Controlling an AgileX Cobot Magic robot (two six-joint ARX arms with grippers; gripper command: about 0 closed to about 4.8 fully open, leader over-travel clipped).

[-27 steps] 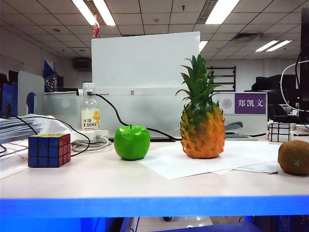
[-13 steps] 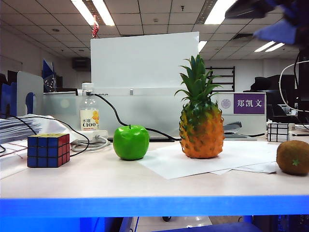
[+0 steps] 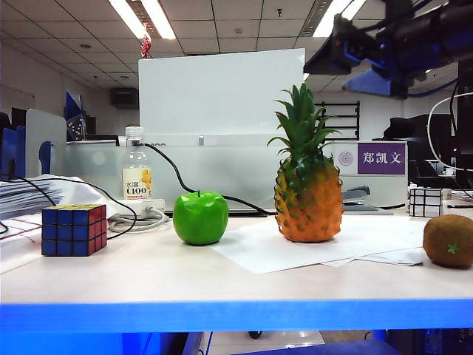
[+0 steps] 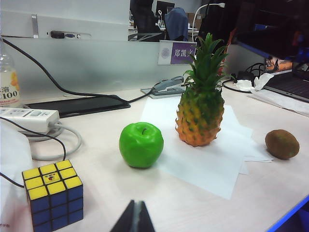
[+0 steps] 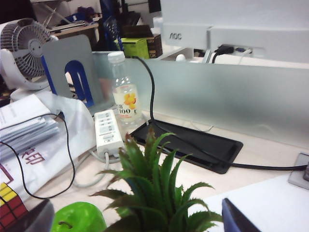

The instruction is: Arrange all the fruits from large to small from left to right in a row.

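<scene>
Left to right on the worktop [image 3: 148,281]: Rubik's cube [image 3: 74,229], a bottle [image 3: 137,174] marked "C100", green apple [image 3: 200,217], pineapple [image 3: 308,194], then the kiwi [image 3: 448,241] at far right. A purple nameplate [image 3: 381,158] carries Chinese characters. The left gripper [image 4: 133,218] sits low, fingers pressed together, apple at its 12 o'clock. The right gripper [image 5: 137,217] hangs above the pineapple's crown, fingers spread wide, monitor [image 5: 231,29] reading "AOC" beyond.

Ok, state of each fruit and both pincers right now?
pineapple: upright on the paper, untouched
apple: upright, left of the pineapple, free
kiwi: far right, free
left pincer: shut, empty, on the near side, right of the cube
right pincer: open, empty, above the pineapple crown
</scene>
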